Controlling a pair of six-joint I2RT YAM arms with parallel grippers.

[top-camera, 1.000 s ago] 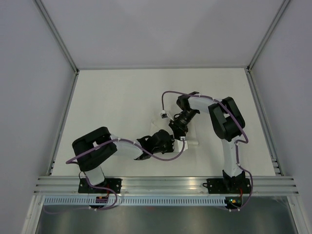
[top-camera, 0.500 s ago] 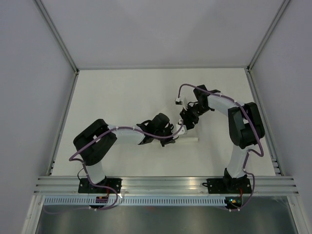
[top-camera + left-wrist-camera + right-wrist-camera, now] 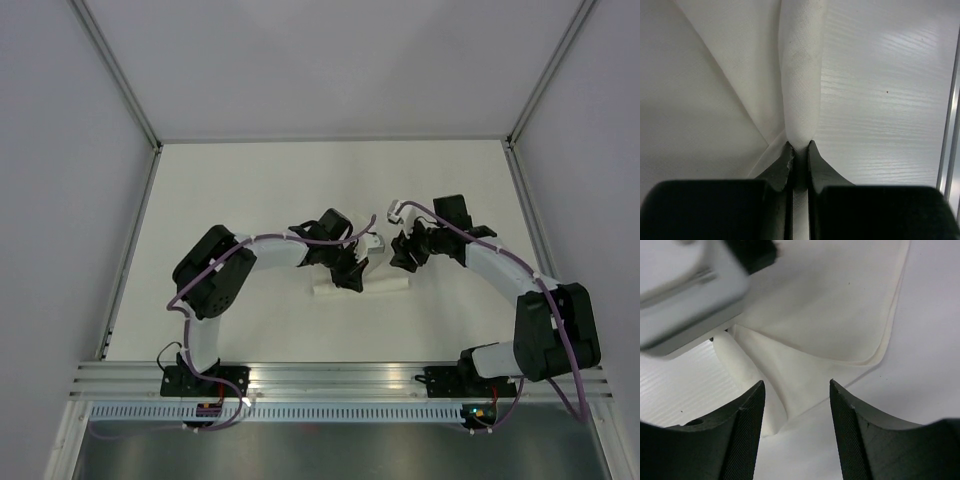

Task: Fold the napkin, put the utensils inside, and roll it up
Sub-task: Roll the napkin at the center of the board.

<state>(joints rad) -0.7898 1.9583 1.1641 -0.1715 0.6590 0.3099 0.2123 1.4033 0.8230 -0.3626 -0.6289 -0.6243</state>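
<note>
Here, left end effector (image 3: 800, 146) pinches the napkin (image 3: 800, 75); right end effector (image 3: 796, 384) wide, above it.

A white tabletop (image 3: 250, 200) with a faint wood grain fills the middle, boxed in by plain pale grey panels: a left wall (image 3: 60, 200) at 9 o'clock, a right wall (image 3: 600, 150) at 3 o'clock and a back wall (image 3: 330, 60) at 12 o'clock. At 6 o'clock a ribbed aluminium rail (image 3: 340, 375) spans the near edge, with a slotted white strip (image 3: 340, 410) just below it. The light is soft and even.
</note>
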